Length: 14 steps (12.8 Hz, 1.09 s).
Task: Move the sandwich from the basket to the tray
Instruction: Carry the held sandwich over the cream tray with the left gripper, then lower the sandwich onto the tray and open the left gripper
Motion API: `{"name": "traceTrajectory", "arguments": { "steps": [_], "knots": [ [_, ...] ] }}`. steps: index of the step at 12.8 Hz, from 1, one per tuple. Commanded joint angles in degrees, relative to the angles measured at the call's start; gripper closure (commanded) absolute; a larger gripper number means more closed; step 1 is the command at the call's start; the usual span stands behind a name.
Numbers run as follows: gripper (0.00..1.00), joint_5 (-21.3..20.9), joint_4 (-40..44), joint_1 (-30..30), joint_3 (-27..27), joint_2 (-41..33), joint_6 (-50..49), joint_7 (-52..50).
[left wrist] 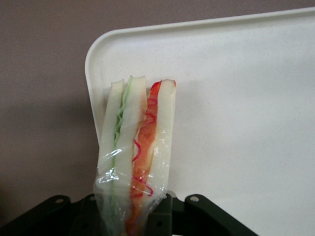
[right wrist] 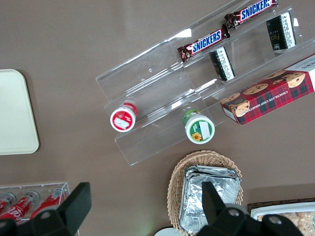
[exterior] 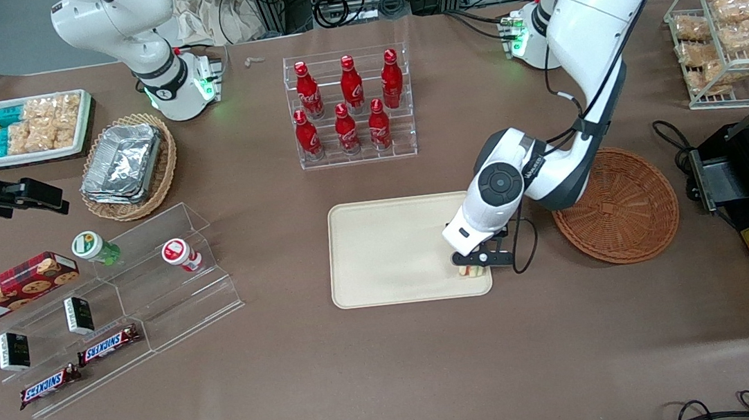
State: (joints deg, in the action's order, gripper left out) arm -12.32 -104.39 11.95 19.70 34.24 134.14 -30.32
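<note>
Pincer [exterior: 476,265] clamped on wrapped sandwich [left wrist: 135,157] over tray [exterior: 386,250] corner, wrap unlabelled, basket [exterior: 625,211] beside

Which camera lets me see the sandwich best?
The left wrist view: the sandwich, held in the gripper, shows up big there, with its red and green layers, over a corner of the tray. In the front view it's only a tiny bit poking out under the gripper. The right wrist view doesn't show it.

We see six red cola bottles [exterior: 349,105] in a clear rack, two Snickers bars [exterior: 79,364] on clear steps, a cookie box [exterior: 7,289], and foil trays [exterior: 121,161] in tan wicker.
</note>
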Motion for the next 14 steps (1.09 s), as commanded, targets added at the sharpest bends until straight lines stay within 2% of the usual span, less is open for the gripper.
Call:
{"name": "traceTrajectory", "arguments": {
  "steps": [1,2,4,11,13,14],
  "knots": [
    [0.8,-1.39,1.9,1.05,0.25,1.17,-0.1,-1.85],
    [0.42,-1.3,1.91,1.14,0.25,1.17,-0.1,-1.94],
    [0.0,-0.61,2.43,1.14,0.25,1.52,-0.1,-2.11],
    [0.0,-0.42,3.58,1.23,0.25,-0.13,-1.94,-3.07],
    [0.0,-0.42,4.27,1.14,0.34,-4.16,-7.71,-5.18],
    [0.0,-0.34,5.93,1.14,0.34,-6.54,-14.01,-4.49]
  ]
}}
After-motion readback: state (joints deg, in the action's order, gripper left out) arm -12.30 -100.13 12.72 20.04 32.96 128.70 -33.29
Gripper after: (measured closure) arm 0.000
